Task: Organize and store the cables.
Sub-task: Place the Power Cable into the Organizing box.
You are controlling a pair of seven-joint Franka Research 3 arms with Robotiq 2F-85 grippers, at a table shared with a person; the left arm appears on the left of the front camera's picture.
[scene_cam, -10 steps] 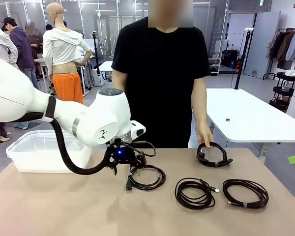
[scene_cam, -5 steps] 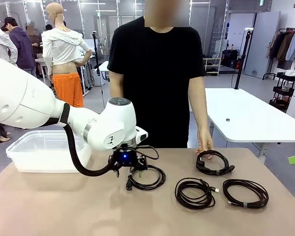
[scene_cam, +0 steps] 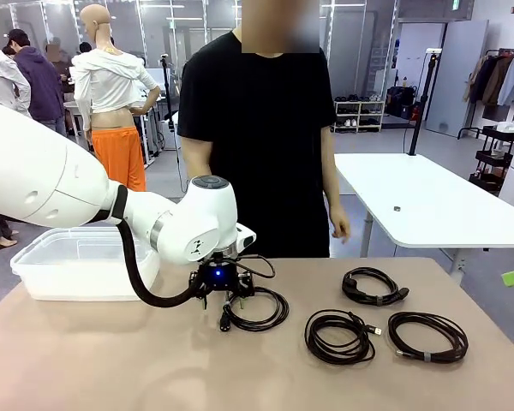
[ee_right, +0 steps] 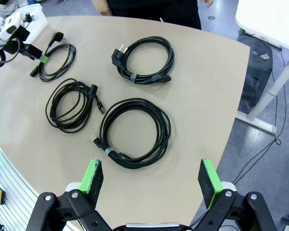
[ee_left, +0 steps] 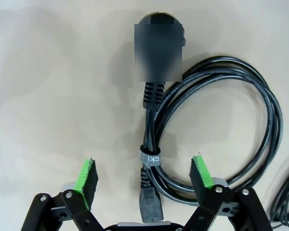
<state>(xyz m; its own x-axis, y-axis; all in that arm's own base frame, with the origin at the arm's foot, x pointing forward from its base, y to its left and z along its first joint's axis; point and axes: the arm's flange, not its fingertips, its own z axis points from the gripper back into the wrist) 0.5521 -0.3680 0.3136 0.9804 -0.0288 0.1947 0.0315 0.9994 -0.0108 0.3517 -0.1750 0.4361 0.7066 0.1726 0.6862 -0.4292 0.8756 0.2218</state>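
My left gripper [ee_left: 143, 166] holds its fingers apart astride a coiled black power cable [ee_left: 260, 96] on the tan table [scene_cam: 111, 360], near a translucent white bin [scene_cam: 68, 274]; my right gripper [ee_right: 150, 168] is likewise spread.

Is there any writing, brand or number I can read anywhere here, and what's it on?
Nothing reads clearly.
Grey band on the power cord: dark marks, too blurred to read.
Green ceiling sign: too small.
Black marks on the left arm's white joint: too small.
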